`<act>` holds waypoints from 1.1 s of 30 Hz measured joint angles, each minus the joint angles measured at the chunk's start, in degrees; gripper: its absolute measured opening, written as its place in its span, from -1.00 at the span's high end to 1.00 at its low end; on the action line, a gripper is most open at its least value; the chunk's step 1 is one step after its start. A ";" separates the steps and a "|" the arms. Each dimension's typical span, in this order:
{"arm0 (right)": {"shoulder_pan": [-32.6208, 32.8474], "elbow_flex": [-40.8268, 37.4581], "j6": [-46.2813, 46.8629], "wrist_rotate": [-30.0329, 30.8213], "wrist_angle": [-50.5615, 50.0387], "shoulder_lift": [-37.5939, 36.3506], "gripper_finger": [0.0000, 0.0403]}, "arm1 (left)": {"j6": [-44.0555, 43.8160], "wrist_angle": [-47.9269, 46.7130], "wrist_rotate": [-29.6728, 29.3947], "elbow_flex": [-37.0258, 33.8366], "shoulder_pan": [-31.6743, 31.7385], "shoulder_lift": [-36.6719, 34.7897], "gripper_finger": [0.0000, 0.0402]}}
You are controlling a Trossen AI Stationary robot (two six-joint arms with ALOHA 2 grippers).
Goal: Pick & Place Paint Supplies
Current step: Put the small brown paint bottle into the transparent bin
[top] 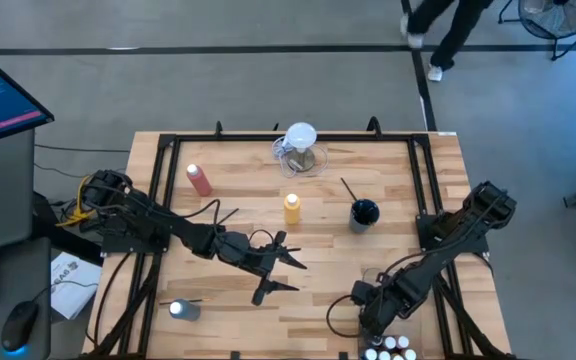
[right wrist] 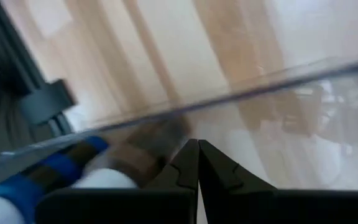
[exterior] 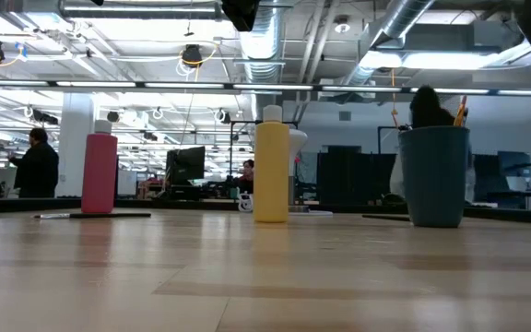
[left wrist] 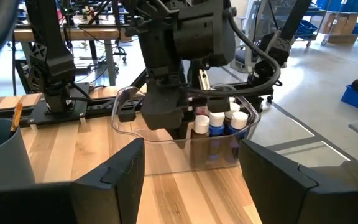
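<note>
- The right gripper (right wrist: 197, 152) fills the near foreground of its own wrist view, its dark fingers pressed flat together with nothing between them, tips at the rim of a clear plastic bin (top: 383, 345) at the desk's 5 o'clock corner.
- The right arm folds down steeply over that bin; inside stand small white-capped paint bottles (left wrist: 219, 121), some with blue bodies.
- The left gripper (top: 286, 273) reaches well above the desk toward its centre, arm stretched from 9 o'clock, fingers (left wrist: 114, 180) spread wide and empty.
- The pale wood-plank desk (top: 238, 170) carries a yellow squeeze bottle (exterior: 272, 166) upright near centre.
- A pink-red squeeze bottle (top: 199, 179) stands at 10 o'clock.
- A dark round cup (top: 364, 213) at 2 o'clock holds a thin paintbrush (top: 347, 187).
</note>
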 joint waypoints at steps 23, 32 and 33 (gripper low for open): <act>0.04 0.02 -2.38 -5.55 7.70 2.85 1.00 | 0.02 0.00 0.00 0.00 0.02 0.00 -0.09; -0.02 0.02 -2.51 -5.53 6.63 2.85 1.00 | 0.02 -0.01 0.00 0.00 0.00 0.00 -0.09; -0.10 0.02 -2.51 -5.49 5.83 2.78 1.00 | 0.02 -0.02 0.00 0.00 0.02 0.00 -0.09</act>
